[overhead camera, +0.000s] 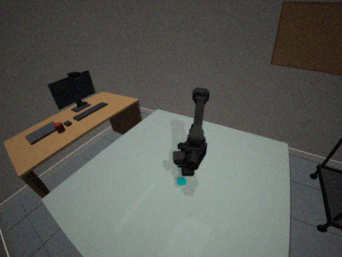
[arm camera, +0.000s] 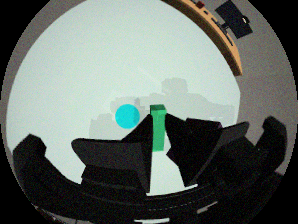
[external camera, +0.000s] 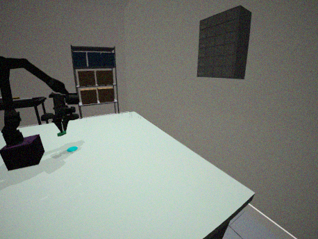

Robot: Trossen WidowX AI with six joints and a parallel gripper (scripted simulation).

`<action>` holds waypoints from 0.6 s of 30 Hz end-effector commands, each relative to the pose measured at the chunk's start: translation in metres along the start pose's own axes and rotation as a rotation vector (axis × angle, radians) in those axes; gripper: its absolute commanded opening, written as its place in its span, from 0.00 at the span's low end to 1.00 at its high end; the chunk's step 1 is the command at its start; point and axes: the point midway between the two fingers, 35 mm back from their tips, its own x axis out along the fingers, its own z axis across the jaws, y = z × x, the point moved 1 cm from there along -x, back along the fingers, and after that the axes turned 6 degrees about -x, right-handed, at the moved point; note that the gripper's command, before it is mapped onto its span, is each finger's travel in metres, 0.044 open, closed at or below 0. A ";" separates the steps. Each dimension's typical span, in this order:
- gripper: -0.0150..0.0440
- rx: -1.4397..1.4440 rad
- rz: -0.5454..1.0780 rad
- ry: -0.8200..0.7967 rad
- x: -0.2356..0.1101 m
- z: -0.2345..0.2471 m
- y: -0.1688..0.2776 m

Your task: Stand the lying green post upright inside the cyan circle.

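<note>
The green post (external camera: 62, 133) (arm camera: 158, 135) is held off the table, lying close to level with a slight tilt in the exterior view. My gripper (external camera: 62, 130) (arm camera: 157, 117) is shut on it, with a fingertip on each side. In the top view the arm hides the fingertips and nearly all of the post. The cyan circle (overhead camera: 181, 181) (external camera: 72, 149) (arm camera: 127, 116) is a flat disc on the pale table (overhead camera: 112, 209) (external camera: 139, 180) (arm camera: 60, 75). In the wrist view it lies left of the post, and nothing stands on it.
The arm's dark purple base block (external camera: 22, 153) stands on the table at the left of the exterior view. A wooden desk (overhead camera: 86, 123) with a monitor (overhead camera: 72, 90) and a red mug (overhead camera: 60, 128) stands beyond the table. A shelf rack (external camera: 95, 67) stands behind.
</note>
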 end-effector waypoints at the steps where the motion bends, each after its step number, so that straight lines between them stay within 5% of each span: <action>1: 0.29 0.007 -0.030 0.018 0.002 -0.001 0.001; 18: 0.29 0.026 -0.135 0.058 0.005 -0.002 0.004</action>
